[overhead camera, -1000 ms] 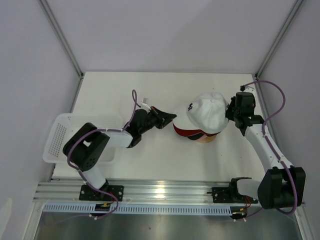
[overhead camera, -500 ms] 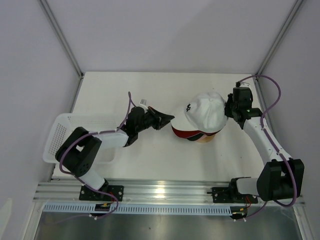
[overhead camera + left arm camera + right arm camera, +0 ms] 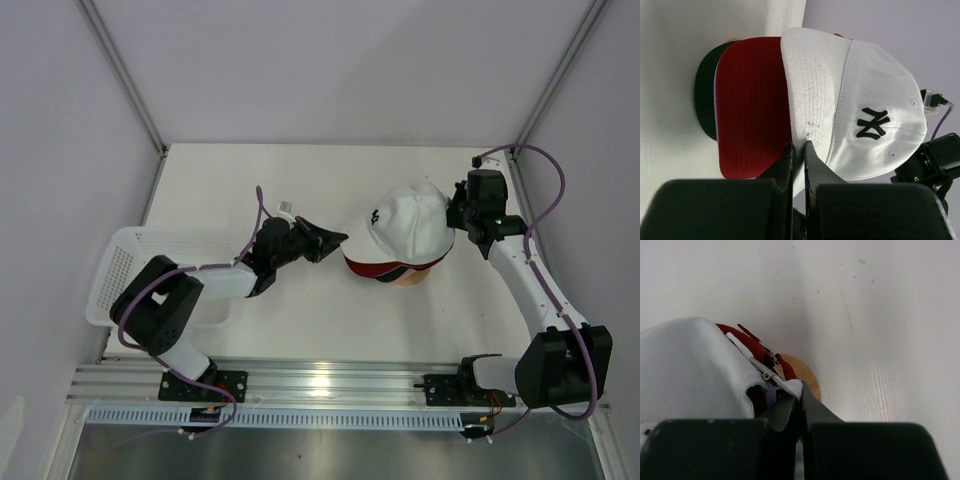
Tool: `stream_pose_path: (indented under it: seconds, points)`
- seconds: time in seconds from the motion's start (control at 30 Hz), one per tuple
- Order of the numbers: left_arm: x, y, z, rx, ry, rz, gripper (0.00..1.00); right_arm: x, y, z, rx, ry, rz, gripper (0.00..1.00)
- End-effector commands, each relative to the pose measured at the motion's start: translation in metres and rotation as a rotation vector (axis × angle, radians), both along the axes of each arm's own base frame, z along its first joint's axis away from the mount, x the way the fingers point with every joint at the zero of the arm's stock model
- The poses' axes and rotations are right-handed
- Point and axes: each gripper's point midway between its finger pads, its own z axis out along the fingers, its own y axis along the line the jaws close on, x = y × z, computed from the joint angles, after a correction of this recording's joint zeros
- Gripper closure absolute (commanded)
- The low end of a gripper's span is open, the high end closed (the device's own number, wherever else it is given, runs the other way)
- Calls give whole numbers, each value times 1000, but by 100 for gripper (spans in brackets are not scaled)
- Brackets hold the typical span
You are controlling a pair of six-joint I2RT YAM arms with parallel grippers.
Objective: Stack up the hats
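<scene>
A white cap (image 3: 410,222) with a black emblem tops the stack of hats on a wooden stand (image 3: 407,280). Under it show a red brim (image 3: 752,105) and a dark green brim (image 3: 704,95). My left gripper (image 3: 342,239) is shut on the front edge of the white cap's brim (image 3: 807,100), the fabric pinched between its tips (image 3: 799,146). At the cap's back, my right gripper (image 3: 453,222) is shut on the white rear edge (image 3: 792,386) beside the strap buckle. Red straps (image 3: 751,340) of lower caps poke out there.
A white mesh basket (image 3: 125,268) lies at the table's left edge, under the left arm's elbow. The wooden stand's base (image 3: 809,376) rests on the white table. Grey walls and metal frame posts close in the back and sides.
The right gripper has closed on the back of the white cap after standing partly open. The left arm shifted slightly early on, then held still on the brim.
</scene>
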Motion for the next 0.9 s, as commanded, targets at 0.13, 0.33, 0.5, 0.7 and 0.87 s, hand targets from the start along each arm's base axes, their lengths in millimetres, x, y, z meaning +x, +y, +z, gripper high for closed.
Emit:
stream_pose_path:
  seconds: [0.13, 0.33, 0.5, 0.7, 0.87]
  points:
    - [-24, 14, -83, 342, 35, 4, 99, 12, 11, -5, 25, -1, 19, 99]
    - [-22, 11, -102, 406, 40, 4, 99, 15, 13, -10, 29, 6, 24, 96]
    - [-24, 4, -112, 394, 61, -14, 99, 18, 13, -22, 23, 39, 29, 96]
    - [-19, 7, -110, 441, 6, -9, 99, 7, 10, -45, 23, 114, 6, 94]
    - [-17, 10, -103, 485, -72, -28, 99, -13, 5, -52, 18, 140, -18, 89]
